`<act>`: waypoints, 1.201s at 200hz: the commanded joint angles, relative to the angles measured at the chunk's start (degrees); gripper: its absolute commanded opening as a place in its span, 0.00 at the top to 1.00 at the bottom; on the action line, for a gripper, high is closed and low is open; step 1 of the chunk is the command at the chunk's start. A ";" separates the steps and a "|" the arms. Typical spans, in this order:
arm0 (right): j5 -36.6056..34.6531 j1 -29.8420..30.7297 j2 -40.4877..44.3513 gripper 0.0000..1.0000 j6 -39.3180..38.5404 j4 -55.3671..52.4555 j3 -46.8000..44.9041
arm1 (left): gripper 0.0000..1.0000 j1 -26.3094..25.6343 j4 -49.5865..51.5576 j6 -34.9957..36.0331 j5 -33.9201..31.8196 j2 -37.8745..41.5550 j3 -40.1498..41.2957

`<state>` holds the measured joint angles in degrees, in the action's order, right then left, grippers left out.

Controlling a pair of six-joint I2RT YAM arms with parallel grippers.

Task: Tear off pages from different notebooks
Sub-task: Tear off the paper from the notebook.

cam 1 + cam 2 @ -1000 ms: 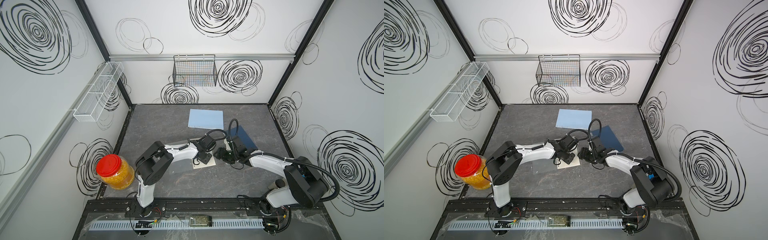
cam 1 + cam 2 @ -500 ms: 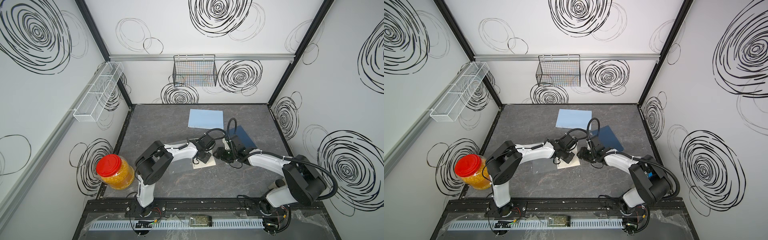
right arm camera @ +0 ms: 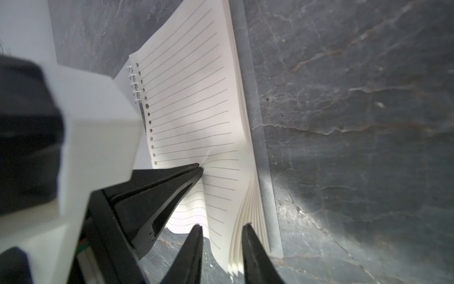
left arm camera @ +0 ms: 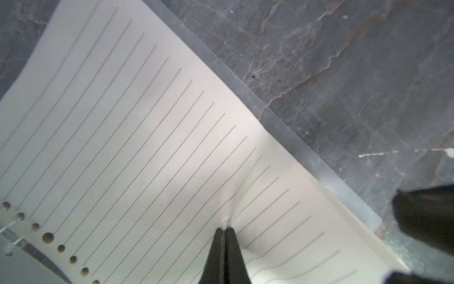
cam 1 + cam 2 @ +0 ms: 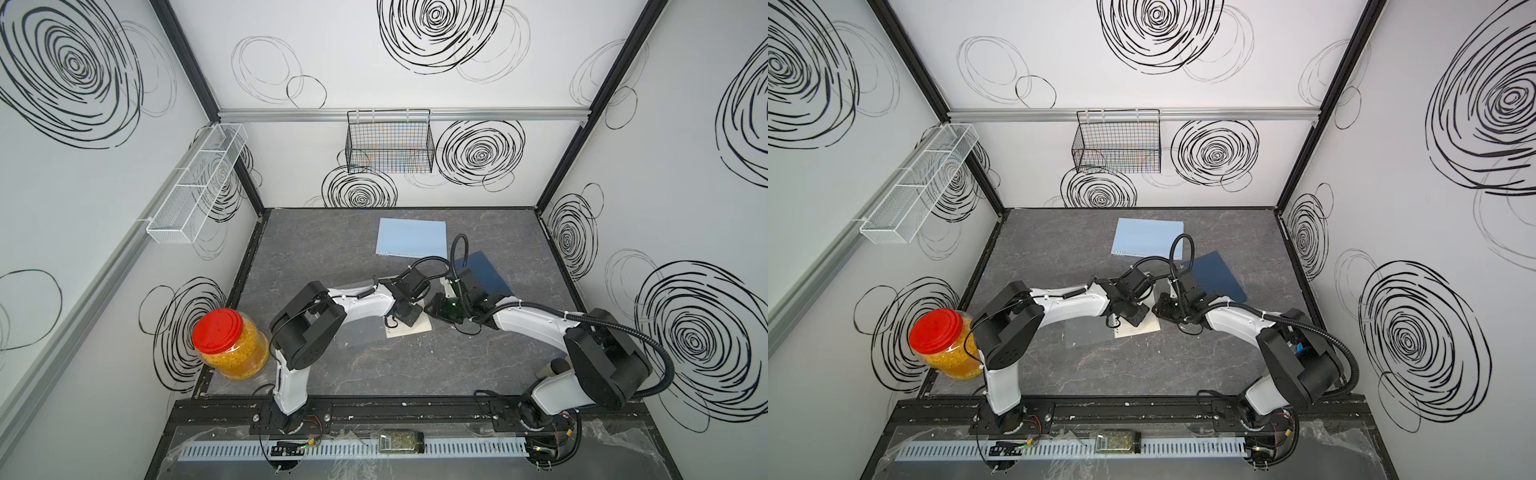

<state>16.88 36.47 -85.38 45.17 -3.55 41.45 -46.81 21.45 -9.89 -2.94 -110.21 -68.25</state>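
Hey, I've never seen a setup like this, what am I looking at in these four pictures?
This robot's white left arm and right arm work over a grey table in a walled booth. Two pictures look down from overhead; the other two come from cameras on each arm's wrist. On the table lie a light-blue notebook, a dark navy notebook and an open notebook of lined paper; a red-lidded jar stands beside the left arm. The left gripper is shut, pinching the top page. The right gripper is open, close by that notebook's corner.
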 commanded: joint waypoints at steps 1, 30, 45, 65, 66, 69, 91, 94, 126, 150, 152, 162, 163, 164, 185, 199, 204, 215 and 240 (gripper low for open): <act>0.33 0.63 -0.82 0.76 0.14 0.17 1.50 | 1.00 0.10 5.70 0.30 2.45 -5.19 3.47; 0.50 0.93 -1.28 0.78 0.31 0.07 1.56 | 1.00 0.15 5.80 0.23 2.43 -5.27 3.39; 0.78 1.07 -1.61 0.77 0.42 0.06 1.61 | 1.00 0.14 5.79 0.29 2.54 -5.30 3.47; 0.90 1.24 -1.80 0.76 0.53 0.09 1.48 | 1.00 0.11 5.80 0.22 2.51 -5.36 3.47; 0.88 1.24 -1.76 0.76 0.53 0.11 1.46 | 1.00 0.12 5.84 0.22 2.55 -5.36 3.47; 0.88 1.32 -1.74 0.76 0.58 0.12 1.44 | 1.00 0.12 5.80 0.22 2.51 -5.36 3.47; 1.04 1.58 -1.72 0.76 0.55 0.32 1.37 | 1.00 0.11 5.91 0.22 2.43 -5.43 3.40; 1.08 1.59 -1.72 0.76 0.61 0.26 1.42 | 1.00 0.09 5.89 0.22 2.42 -5.47 3.46; 0.90 1.85 -1.55 0.76 0.49 0.11 1.54 | 1.00 0.04 5.96 0.22 2.54 -5.66 3.47; 0.03 1.90 -1.48 0.76 0.49 -0.56 1.92 | 1.00 -0.07 6.02 0.37 2.65 -5.89 3.39; 0.00 1.86 -1.44 0.76 0.46 -0.57 2.02 | 1.00 -0.11 6.05 0.39 2.63 -5.89 3.39; -0.32 1.93 -1.36 0.75 0.37 -0.78 2.11 | 1.00 -0.16 6.04 0.40 2.56 -5.94 3.39; -0.34 1.94 -1.28 0.75 0.37 -0.85 2.08 | 1.00 -0.19 6.05 0.35 2.57 -5.92 3.39; -0.35 1.94 -1.32 0.75 0.41 -0.80 2.16 | 1.00 -0.16 6.05 0.38 2.58 -5.90 3.39; 0.03 2.03 -1.21 0.76 0.19 -0.74 2.39 | 1.00 -0.14 6.00 0.37 2.61 -5.97 3.39; 0.16 2.12 -1.36 0.76 0.12 -0.88 2.54 | 1.00 -0.22 6.01 0.38 2.59 -6.07 3.39; 0.14 2.21 -1.39 0.76 0.09 -0.92 2.58 | 1.00 -0.23 6.05 0.40 2.61 -6.05 3.39; 0.10 2.29 -1.46 0.76 0.10 -0.88 2.67 | 1.00 -0.26 6.02 0.35 2.60 -6.05 3.40; 0.20 2.42 -1.78 0.77 0.16 -0.78 2.65 | 1.00 -0.22 5.97 0.30 2.62 -6.15 3.47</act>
<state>17.26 38.28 -86.74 45.19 -3.68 42.57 -46.81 21.45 -9.89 -2.79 -110.26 -68.27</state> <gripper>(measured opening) 0.235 0.049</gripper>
